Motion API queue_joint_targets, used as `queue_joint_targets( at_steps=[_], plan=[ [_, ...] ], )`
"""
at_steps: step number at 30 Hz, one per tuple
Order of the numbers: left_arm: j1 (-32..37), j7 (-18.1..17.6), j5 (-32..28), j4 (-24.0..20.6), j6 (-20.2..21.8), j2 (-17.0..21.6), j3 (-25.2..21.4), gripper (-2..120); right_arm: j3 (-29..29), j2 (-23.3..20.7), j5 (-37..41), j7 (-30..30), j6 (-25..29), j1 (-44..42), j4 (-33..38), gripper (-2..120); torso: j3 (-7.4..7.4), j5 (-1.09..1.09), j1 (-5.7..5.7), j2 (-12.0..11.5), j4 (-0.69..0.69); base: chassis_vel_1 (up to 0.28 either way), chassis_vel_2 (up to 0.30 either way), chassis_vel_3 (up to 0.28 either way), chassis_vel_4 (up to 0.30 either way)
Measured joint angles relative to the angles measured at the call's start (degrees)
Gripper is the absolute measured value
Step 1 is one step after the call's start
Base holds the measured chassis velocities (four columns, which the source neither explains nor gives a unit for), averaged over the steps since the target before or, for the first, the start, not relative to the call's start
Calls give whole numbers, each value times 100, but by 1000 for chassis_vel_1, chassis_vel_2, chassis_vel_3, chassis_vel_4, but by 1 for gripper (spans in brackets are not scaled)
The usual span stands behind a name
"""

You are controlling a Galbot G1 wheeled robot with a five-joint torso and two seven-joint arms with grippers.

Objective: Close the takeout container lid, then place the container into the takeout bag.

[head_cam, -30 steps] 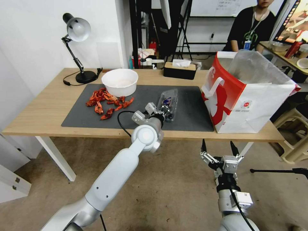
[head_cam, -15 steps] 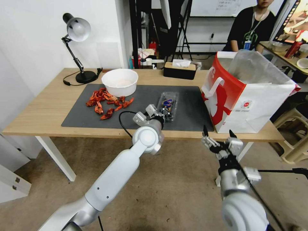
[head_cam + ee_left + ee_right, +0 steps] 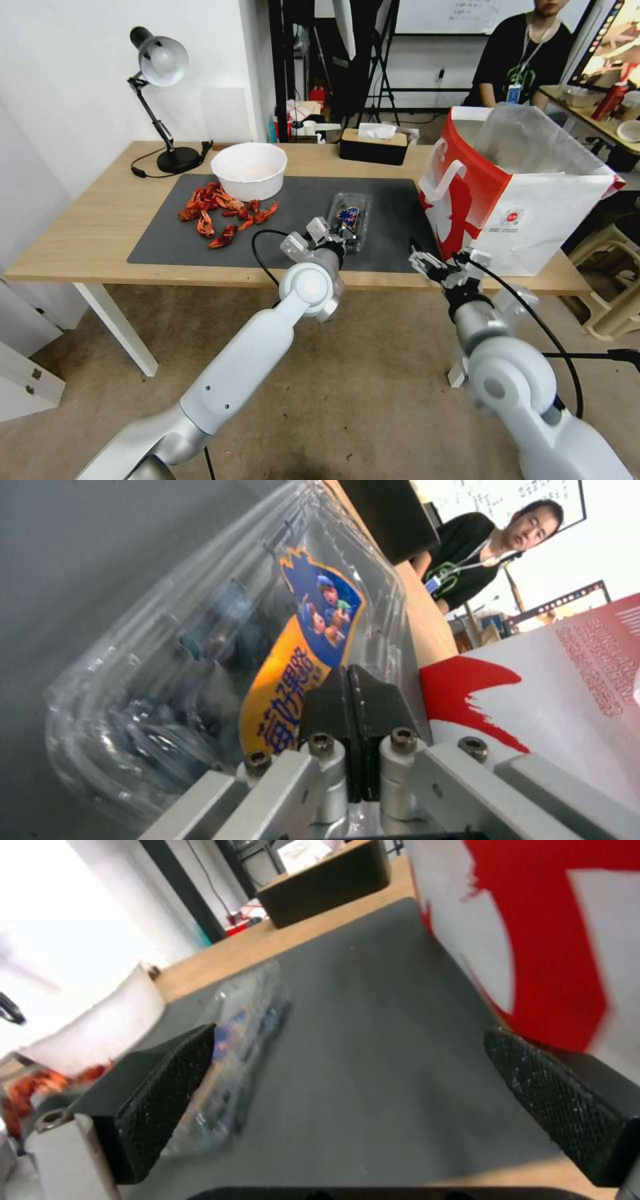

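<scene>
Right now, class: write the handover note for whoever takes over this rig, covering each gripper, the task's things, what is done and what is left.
Left gripper: shut, fingers pressed together against the lid at the near end of the takeout container.
Right gripper: open, holding nothing, over the table's front edge between container and takeout bag.
Container lies on the grey mat; bag stands open to its right.
Done: lid is down.
Left: put the container into the bag.

A clear plastic clamshell container (image 3: 200, 645) of dark blueberries fills the left and centre of the frame on a grey mat (image 3: 80, 555). Its clear lid (image 3: 333, 565) bears a blue-and-orange label (image 3: 307, 645). At lower centre the left gripper (image 3: 351, 690) presses its black fingertips (image 3: 373, 705) together against the container's edge. A red-and-white paper bag (image 3: 567, 680) stands at right.
</scene>
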Motion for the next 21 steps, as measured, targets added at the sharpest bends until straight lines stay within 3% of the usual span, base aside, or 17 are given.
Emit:
queue_joint_targets(
  at_steps=[7,21],
  plan=[
    [-13,5,40,45,-9,-15,36,0,-461,-69,1072,186,-175,920,-568,100,1,0,0,0,1,0,0,0,0],
    [-20,1,54,41,-24,59,22,0,-1089,335,1584,278,-238,1987,-1521,100,1,-1,-1,-1,1,0,0,0,0]
  ],
)
